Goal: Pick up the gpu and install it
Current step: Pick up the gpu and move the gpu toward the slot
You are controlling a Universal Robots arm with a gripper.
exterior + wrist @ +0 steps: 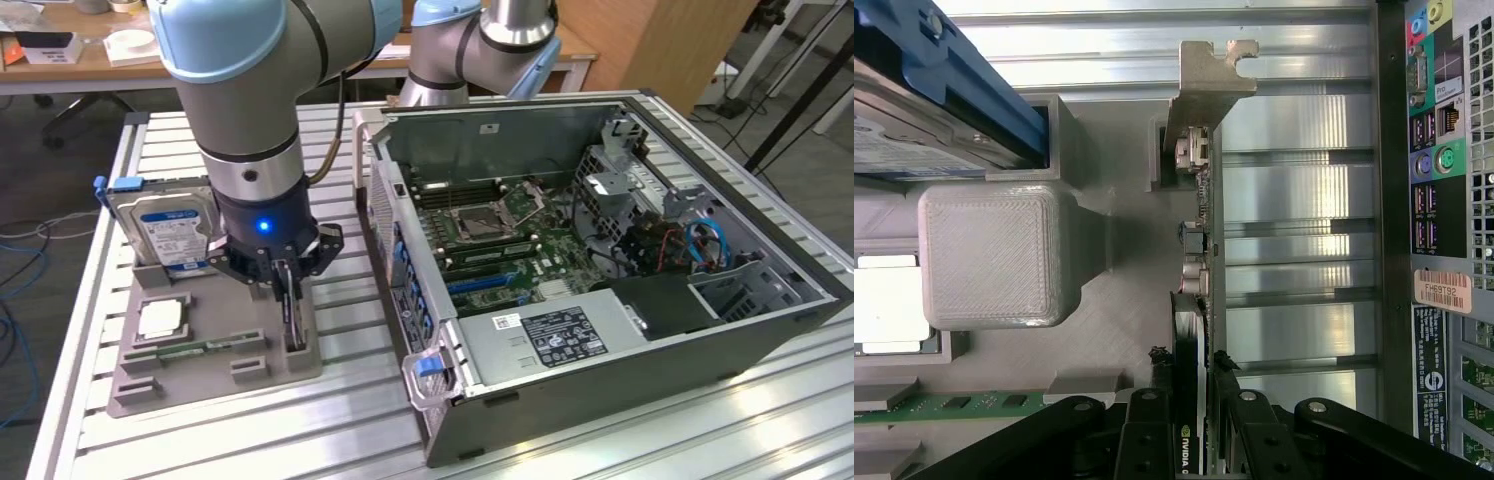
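Exterior view's right side holds the open computer case (627, 400). To the exterior view's left lies the grey holder (200, 378), with the hard drive (167, 235) upright in it. The gpu (295, 318) stands on edge in a holder slot, and the gripper (286, 278) is closed narrowly on its upper edge.

Robotics lab: robot arm (247, 110), slotted aluminium bench (747, 430), opened computer tower (601, 405), wooden desks (80, 72) behind, floor cables (19, 255).
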